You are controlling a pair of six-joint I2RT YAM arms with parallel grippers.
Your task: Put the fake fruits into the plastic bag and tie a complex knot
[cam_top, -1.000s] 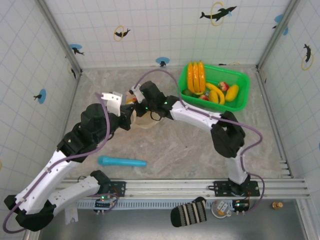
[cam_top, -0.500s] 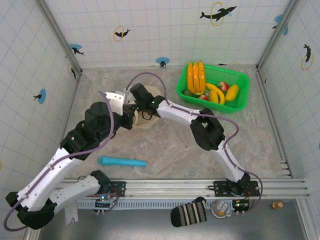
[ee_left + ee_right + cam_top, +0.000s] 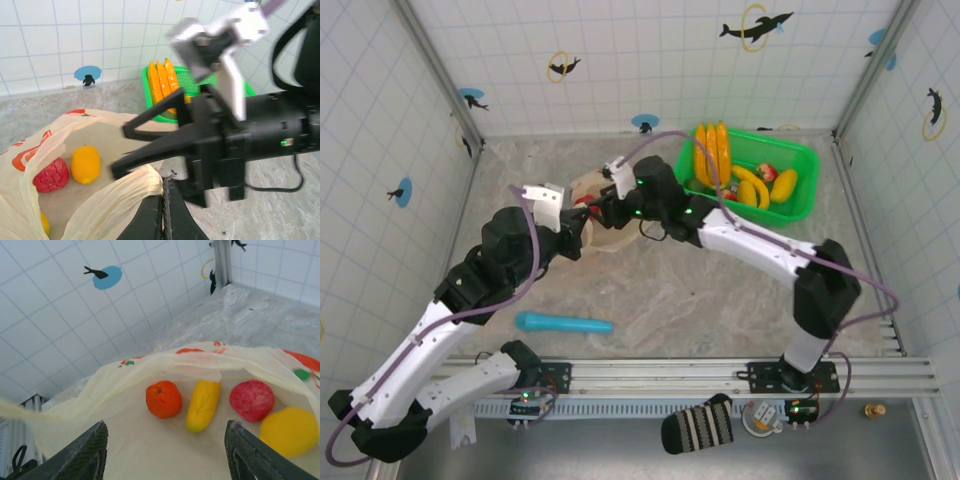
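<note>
left arm [image 3: 420, 345] and right arm [image 3: 760, 250]: white shells, black joints, a lilac cable [image 3: 533, 255] along each, green wrist lights [image 3: 640, 210].

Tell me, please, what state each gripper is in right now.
Left gripper: shut on the bunched edge of the plastic bag.
Right gripper: open over the bag's mouth, holding nothing.

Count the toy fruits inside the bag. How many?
4, seen from the right wrist: an orange fruit at left, then a long yellow fruit, a bumpy red fruit, and a round yellow fruit at right. The plastic bag may hide more.
</note>
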